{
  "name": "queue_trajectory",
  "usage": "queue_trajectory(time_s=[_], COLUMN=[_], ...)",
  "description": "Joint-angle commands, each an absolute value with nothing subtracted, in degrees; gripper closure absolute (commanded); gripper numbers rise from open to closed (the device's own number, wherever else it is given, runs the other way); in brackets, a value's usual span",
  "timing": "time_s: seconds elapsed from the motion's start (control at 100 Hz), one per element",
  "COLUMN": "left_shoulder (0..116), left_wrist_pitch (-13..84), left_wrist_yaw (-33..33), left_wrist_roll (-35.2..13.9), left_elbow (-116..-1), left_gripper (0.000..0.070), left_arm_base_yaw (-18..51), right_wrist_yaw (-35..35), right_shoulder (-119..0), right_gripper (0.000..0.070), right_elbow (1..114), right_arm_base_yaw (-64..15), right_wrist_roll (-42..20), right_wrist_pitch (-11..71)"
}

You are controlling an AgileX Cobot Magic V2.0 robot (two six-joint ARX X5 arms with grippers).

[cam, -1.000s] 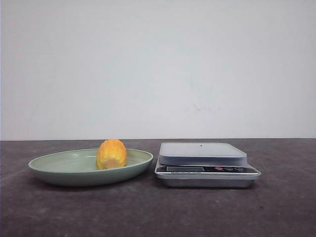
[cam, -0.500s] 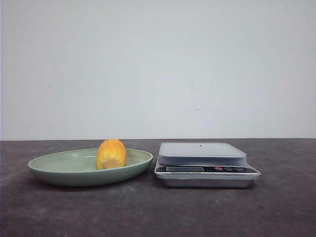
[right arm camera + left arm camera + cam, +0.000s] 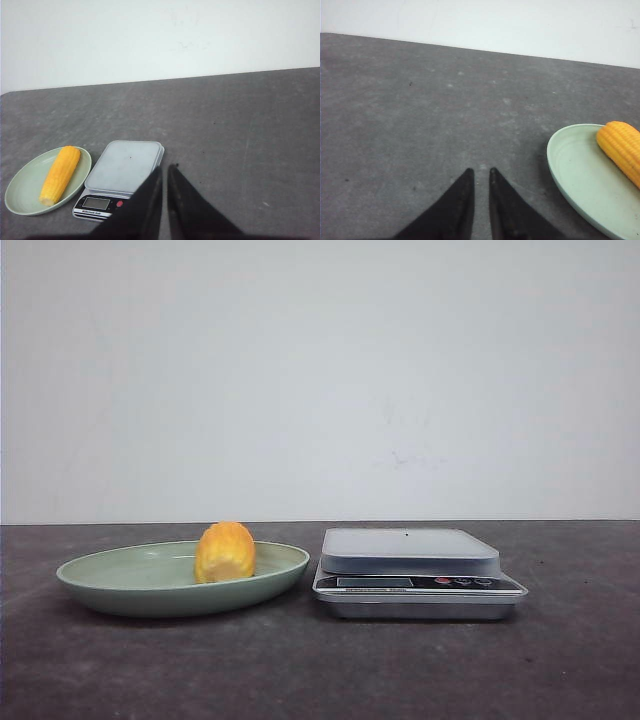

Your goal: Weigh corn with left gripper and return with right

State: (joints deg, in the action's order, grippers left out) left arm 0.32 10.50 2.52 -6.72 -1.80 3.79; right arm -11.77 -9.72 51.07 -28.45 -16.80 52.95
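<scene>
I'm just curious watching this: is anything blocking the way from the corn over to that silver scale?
Nothing visible does. The yellow-orange corn cob lies in the shallow pale green dish, and the flat silver kitchen scale sits right beside it with its platform bare.

One corn [image 3: 225, 552] lies in one green dish [image 3: 120, 592], off to the side of the left pincer [image 3: 480, 172] and well apart from the right pincer [image 3: 164, 169]. One kitchen scale [image 3: 418, 574] sits just ahead of the right pincer, with one display and a few small buttons, too small to count exactly. Two pincers show, one per wrist view, each with two dark fingers. One desk [image 3: 320, 670] carries all of it.
</scene>
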Motion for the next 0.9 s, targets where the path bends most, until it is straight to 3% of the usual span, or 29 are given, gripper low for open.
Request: queue_trajectory(time_s=[0.0,0.5,0.61,0.71,0.89], left_shoulder=[0.3,0.3,0.3,0.3,0.3], left_wrist_pitch=[10.7,10.7,10.7,10.7,10.7], left_wrist_yaw=[2.3,2.3,2.3,2.3,2.3], left_wrist_roll=[-6.0,-6.0,-6.0,-6.0,-6.0], left_elbow=[-0.9,-0.9,-0.9,-0.9,-0.9], left_gripper=[0.0688,0.0688,0.0688,0.0688,0.0688], left_arm_base_yaw=[3.8,3.8,3.8,3.8,3.8], right_wrist_yaw=[-11.9,-11.9,-12.2,-13.5,-6.3], right_shoulder=[-9.6,-9.6,-9.6,-9.6,-8.6], right_gripper=[0.0689,0.0689,0.0689,0.0688,0.0689], right_elbow=[51.7,51.7,51.8,51.7,47.7], right_arm_base_yaw=[-28.7,-28.7,-28.7,-25.1,-13.8], right_wrist_roll=[-17.4,-17.3,-14.4,-10.9,-3.3], right_wrist_pitch=[52.4,52.4,52.1,47.9,35.2])
